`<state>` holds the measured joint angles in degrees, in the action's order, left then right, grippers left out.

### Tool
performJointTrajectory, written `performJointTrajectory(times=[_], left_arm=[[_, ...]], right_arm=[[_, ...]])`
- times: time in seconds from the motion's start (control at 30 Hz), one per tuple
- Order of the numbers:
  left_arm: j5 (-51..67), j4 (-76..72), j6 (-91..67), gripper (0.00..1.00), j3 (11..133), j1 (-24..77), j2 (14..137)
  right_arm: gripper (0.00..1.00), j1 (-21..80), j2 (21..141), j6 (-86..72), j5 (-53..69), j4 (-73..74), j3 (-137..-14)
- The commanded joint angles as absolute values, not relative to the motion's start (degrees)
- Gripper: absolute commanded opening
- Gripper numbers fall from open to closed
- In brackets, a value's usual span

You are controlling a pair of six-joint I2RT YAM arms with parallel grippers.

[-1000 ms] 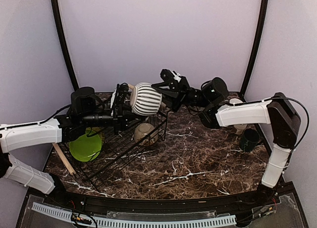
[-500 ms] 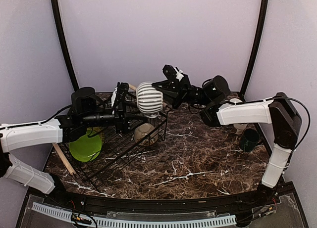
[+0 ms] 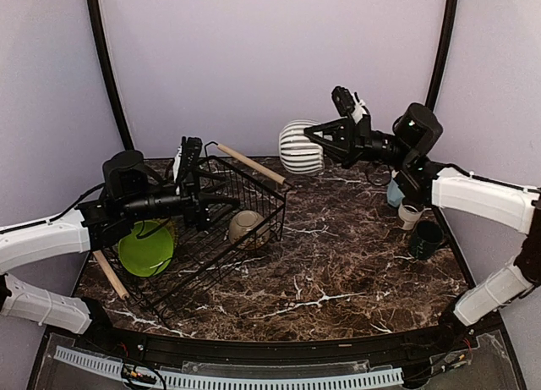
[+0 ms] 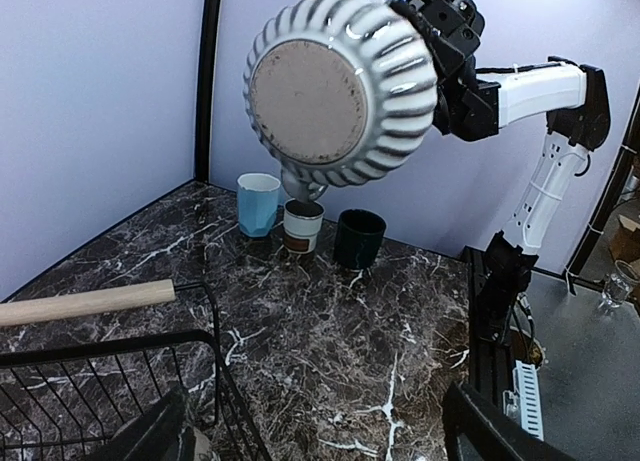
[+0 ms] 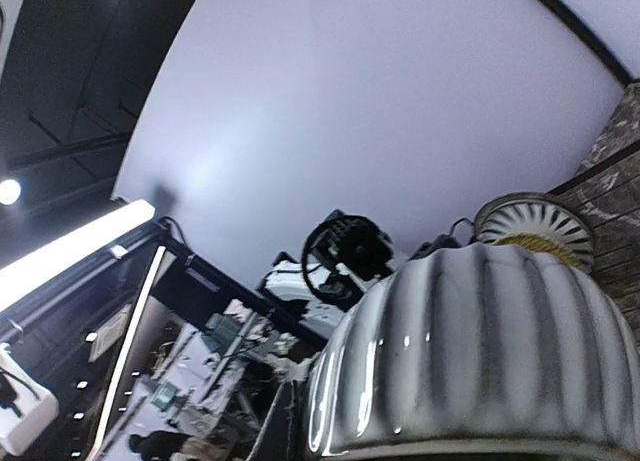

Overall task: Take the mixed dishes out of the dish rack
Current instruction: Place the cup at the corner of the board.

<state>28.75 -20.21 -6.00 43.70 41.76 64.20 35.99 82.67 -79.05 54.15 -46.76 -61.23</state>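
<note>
Dark marbled tabletop (image 3: pixel 355 271), lilac walls.
Top view: right gripper (image 3: pixel 328 140) clamped on striped mug (image 3: pixel 301 147), aloft, axis horizontal, base pointing away from gripper. Left gripper (image 3: pixel 211 205) over dish rack (image 3: pixel 262 195).
Left wrist: mug base faces camera, handle hanging down; left fingers (image 4: pixel 150 436) spread wide.
Right wrist: ribbed mug wall close below camera.

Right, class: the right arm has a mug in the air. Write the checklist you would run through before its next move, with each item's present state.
1. Ribbed grey-and-white striped mug held aloft by right gripper: ok.
2. Mug clear of black wire dish rack: ok.
3. Bare brown marble table beside light blue cup, small white cup and dark teal mug for setting down: ok.
4. Left gripper open, carrying nothing: ok.
5. How firm the grip is: cannot tell.
</note>
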Motion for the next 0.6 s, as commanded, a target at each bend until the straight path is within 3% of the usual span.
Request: performJointTrajectory(times=[0.0, 0.1, 0.2, 0.37, 0.57], left_arm=[[26.3, -18.0, -5.4, 0.85, 42.9, 41.8, 60.7], [25.9, -18.0, -5.6, 0.85, 43.1, 41.8, 60.0], [26.5, -18.7, -6.0, 0.85, 43.5, 41.7, 60.0], [27.3, -19.6, -6.2, 0.85, 44.2, 41.7, 60.7], [28.3, -20.1, -7.2, 0.85, 43.8, 41.7, 61.3]], right_arm=[[0.00, 37.0, 72.4, -30.9, 34.7, 9.6, -68.5], [0.00, 38.4, 68.9, -18.2, 14.4, 32.5, -71.5], [0.00, 38.3, 66.2, -13.8, 3.3, 45.6, -70.7], [0.00, 38.3, 63.9, -11.2, 4.8, 58.6, -66.9], [0.00, 38.0, 62.6, -17.6, 7.9, 62.3, -59.2]])
